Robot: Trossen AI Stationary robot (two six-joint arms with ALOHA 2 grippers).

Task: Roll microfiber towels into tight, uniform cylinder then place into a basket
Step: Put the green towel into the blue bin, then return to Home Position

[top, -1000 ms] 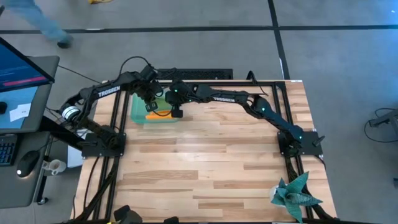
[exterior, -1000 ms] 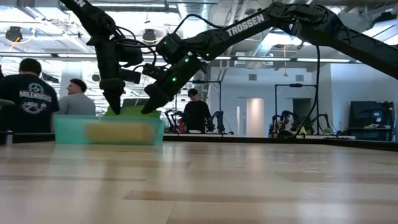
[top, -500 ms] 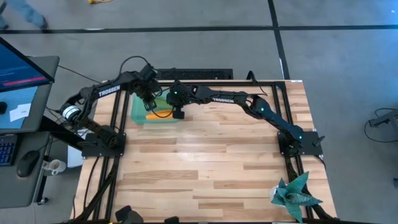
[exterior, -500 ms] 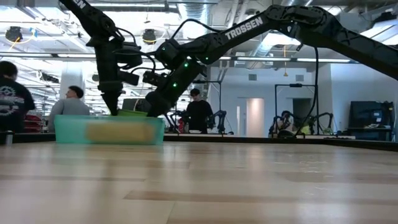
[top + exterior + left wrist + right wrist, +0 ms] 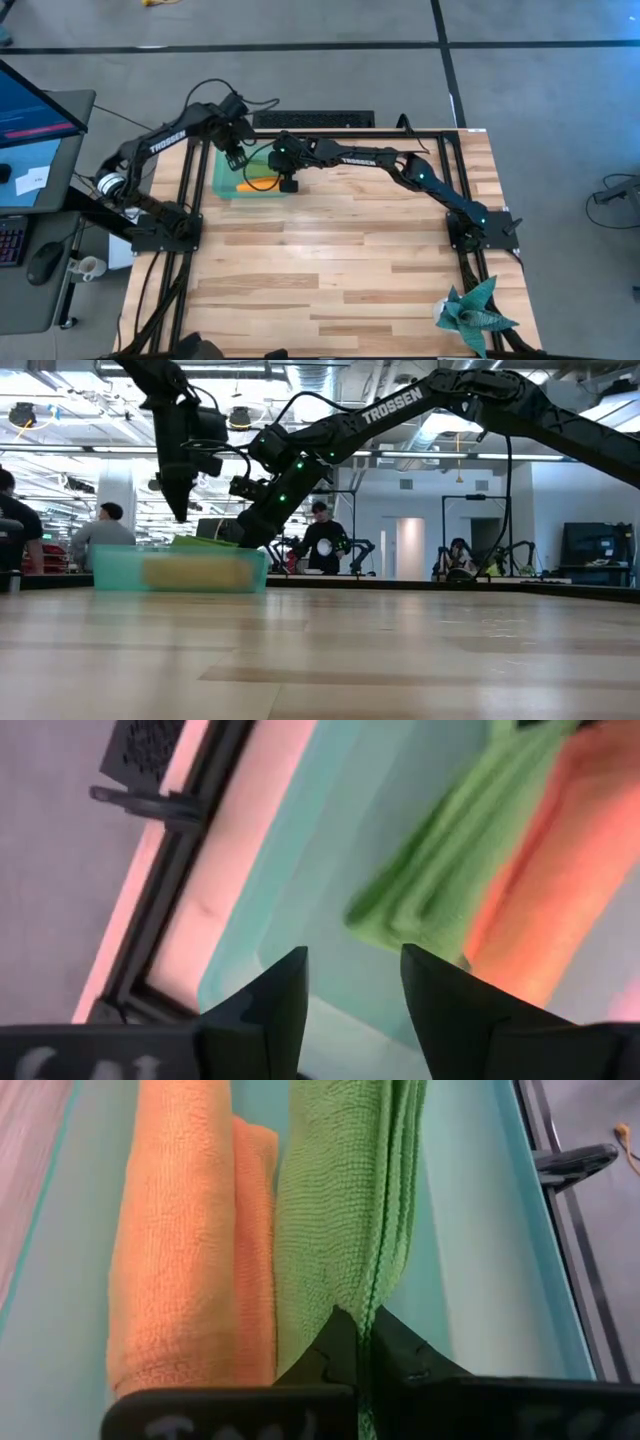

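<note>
Nearest, the right gripper (image 5: pixel 355 1342) sits pinched tight on the green towel's (image 5: pixel 345 1210) edge inside the basket (image 5: pixel 222 180). Beside it lies the orange towel (image 5: pixel 190 1230), rolled, both long axes parallel along the basket's length. Farther back, the left gripper (image 5: pixel 352 985) hangs above the basket, fingers parted, holding nothing.

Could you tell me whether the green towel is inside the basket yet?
Inside: the green towel lies rolled beside the orange towel within the basket walls.
</note>
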